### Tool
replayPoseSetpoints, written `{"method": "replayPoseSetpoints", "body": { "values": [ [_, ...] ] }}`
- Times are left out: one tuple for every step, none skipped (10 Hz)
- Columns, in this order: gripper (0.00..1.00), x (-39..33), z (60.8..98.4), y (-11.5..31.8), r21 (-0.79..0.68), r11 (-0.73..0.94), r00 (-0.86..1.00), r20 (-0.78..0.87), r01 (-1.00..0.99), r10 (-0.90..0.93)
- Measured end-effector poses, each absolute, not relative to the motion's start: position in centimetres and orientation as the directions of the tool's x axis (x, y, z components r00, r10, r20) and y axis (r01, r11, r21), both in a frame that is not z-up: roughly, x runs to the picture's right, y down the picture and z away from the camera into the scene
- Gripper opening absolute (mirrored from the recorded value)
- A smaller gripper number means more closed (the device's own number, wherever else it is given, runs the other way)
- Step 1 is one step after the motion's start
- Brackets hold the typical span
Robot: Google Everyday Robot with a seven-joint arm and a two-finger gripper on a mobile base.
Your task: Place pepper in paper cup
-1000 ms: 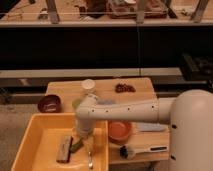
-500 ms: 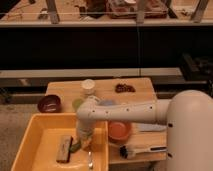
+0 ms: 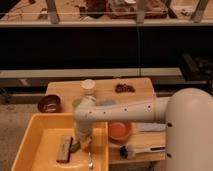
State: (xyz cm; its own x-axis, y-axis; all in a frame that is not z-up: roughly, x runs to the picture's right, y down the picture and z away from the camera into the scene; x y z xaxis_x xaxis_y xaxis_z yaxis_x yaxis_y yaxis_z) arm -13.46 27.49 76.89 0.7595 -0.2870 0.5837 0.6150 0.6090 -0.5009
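The green pepper [image 3: 74, 147] lies in the yellow tray [image 3: 37, 137], just right of a brown block [image 3: 64, 149]; only a small part of it shows beside the arm. My gripper [image 3: 83, 143] reaches down into the tray right at the pepper, at the end of the white arm [image 3: 120, 114]. The white paper cup [image 3: 88, 86] stands upright on the wooden table [image 3: 142, 86] behind the tray, well beyond the gripper.
A small translucent green cup [image 3: 76, 103] and a dark red bowl [image 3: 49, 104] stand at the tray's far edge. An orange bowl [image 3: 120, 131] and a black-headed brush [image 3: 134, 150] lie right of the tray. A fork [image 3: 90, 160] lies in the tray. Dark snacks [image 3: 125, 88] sit at the table's back.
The arm's large white body has stayed about the same in view at the right. The gripper stays low in the tray by the pepper; the pepper and block have not moved.
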Motion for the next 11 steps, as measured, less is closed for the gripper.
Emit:
{"method": "replayPoseSetpoints", "body": {
  "values": [
    [0.46, -13.5, 76.8, 27.6, -0.494, 0.609, 0.756, 0.585, 0.62, -0.294],
    [0.46, -13.6, 76.8, 27.7, -0.481, 0.614, 0.749, 0.59, 0.626, -0.302],
    [0.46, -13.6, 76.9, 27.9, -0.47, 0.618, 0.744, 0.593, 0.631, -0.309],
    [0.46, -13.7, 77.1, 28.0, -0.459, 0.62, 0.738, 0.597, 0.636, -0.315],
    [0.46, -13.8, 77.2, 28.2, -0.447, 0.621, 0.73, 0.604, 0.643, -0.321],
    [0.46, -13.9, 77.5, 28.3, -0.435, 0.624, 0.722, 0.61, 0.649, -0.326],
    [0.46, -13.9, 77.6, 28.4, -0.429, 0.626, 0.719, 0.614, 0.651, -0.326],
    [0.46, -13.9, 77.7, 28.5, -0.424, 0.628, 0.716, 0.618, 0.652, -0.326],
    [0.44, -13.9, 77.9, 28.6, -0.416, 0.628, 0.71, 0.622, 0.658, -0.332],
    [0.39, -13.9, 77.9, 28.5, -0.415, 0.628, 0.709, 0.621, 0.658, -0.333],
    [0.3, -13.8, 77.8, 28.5, -0.415, 0.628, 0.71, 0.62, 0.659, -0.334]
  ]
}}
